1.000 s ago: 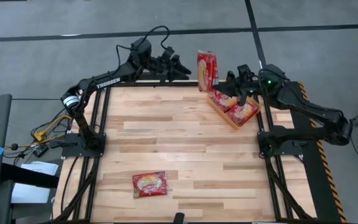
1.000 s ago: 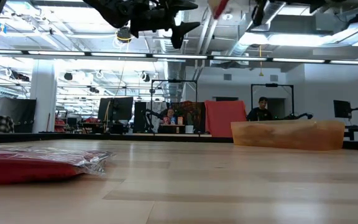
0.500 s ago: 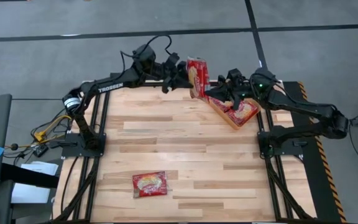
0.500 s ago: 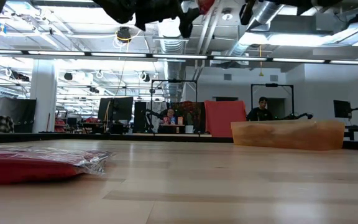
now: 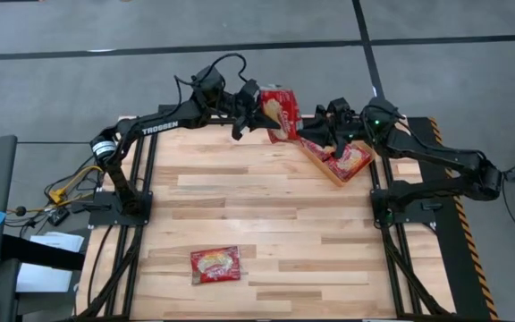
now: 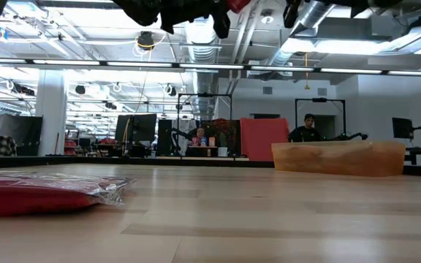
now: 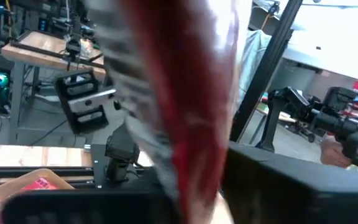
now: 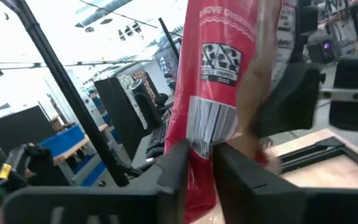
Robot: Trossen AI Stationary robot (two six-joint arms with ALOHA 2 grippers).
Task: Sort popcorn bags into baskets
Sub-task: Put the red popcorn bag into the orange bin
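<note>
One popcorn bag (image 8: 219,81), between opening right fingers (image 8: 173,165)

Black jointed left arm (image 5: 164,119), white "TROSSEN" lettering, looping black cables

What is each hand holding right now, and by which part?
The right hand is letting go of a popcorn bag's edge, above the table's far edge. The left hand is at the same bag's other side; its grip cannot be told.
</note>
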